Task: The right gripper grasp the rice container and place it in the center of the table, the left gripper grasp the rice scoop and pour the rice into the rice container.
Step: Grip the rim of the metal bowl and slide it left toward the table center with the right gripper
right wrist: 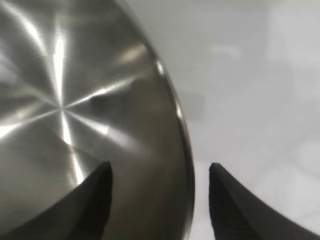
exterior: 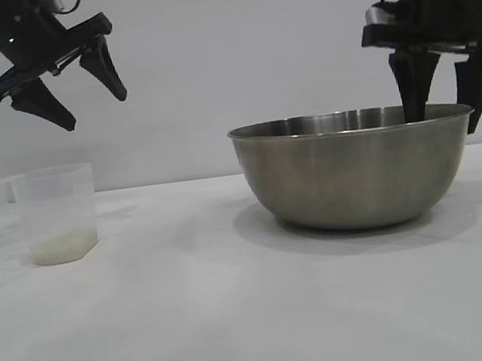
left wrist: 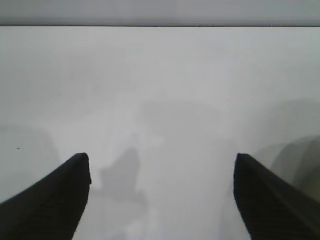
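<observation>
The left gripper (exterior: 90,98) hangs spread above the rice scoop (exterior: 56,212), which holds a thin layer of rice (exterior: 63,248) (open table (exterior: 195,309) on every side). Rightward, the rice container (exterior: 355,166) stands; the right gripper (right wrist: 160,192) straddles its rim, fingers apart, not touching. The exterior view hides the inside fingertip.

Both arms black; left end effector (exterior: 94,97), right end effector (exterior: 446,111): pointed tapering fingers; black cables.
</observation>
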